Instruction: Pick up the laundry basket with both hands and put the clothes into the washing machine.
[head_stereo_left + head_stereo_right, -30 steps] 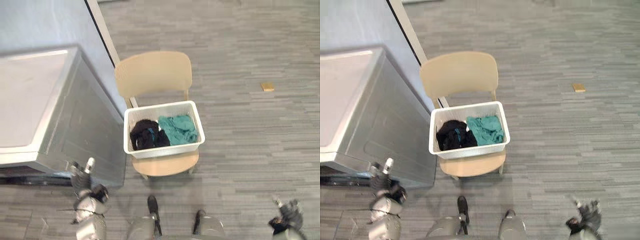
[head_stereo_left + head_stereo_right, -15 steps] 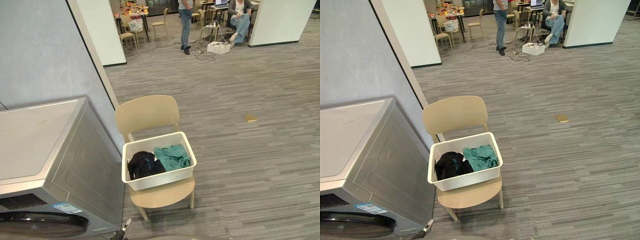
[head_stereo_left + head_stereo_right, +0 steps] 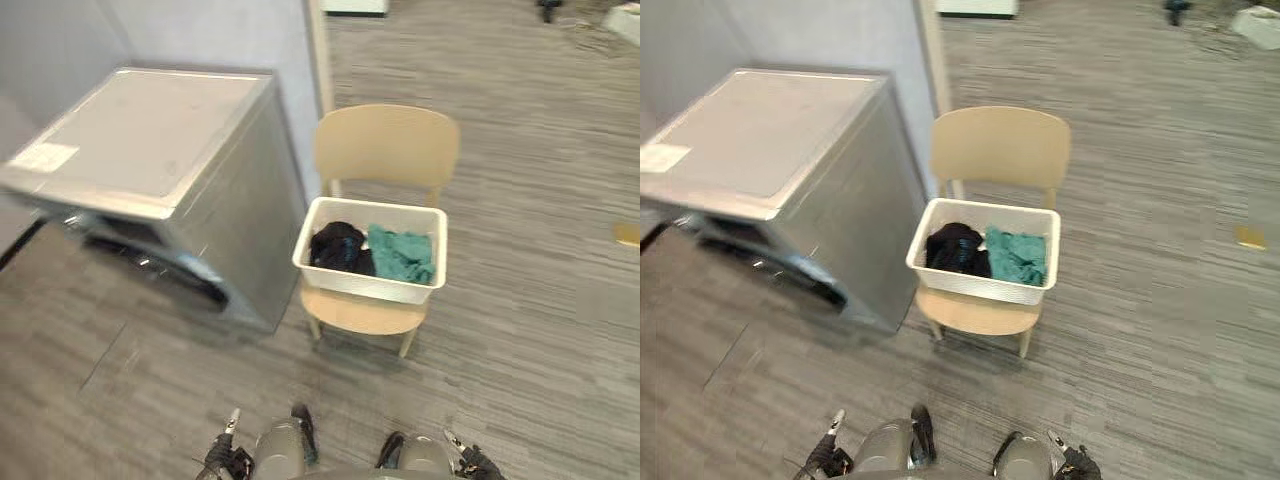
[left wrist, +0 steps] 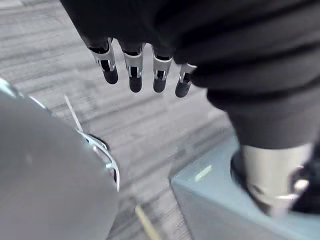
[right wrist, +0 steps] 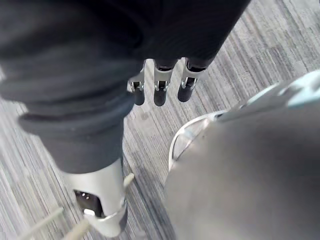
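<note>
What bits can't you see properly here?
- Door of silver washing machine: left eye view, blurred, steep angle.
- Bottom of white plastic laundry basket: eye views, under black clothes and teal clothes.
- Small yellow floor object: right eye view, too small, blurred.

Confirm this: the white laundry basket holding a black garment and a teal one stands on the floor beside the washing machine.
Not quite. The laundry basket stands on the seat of the tan chair, not on the floor, as the left eye view shows. It does hold a black garment and a teal garment, and it is beside the washing machine.
</note>
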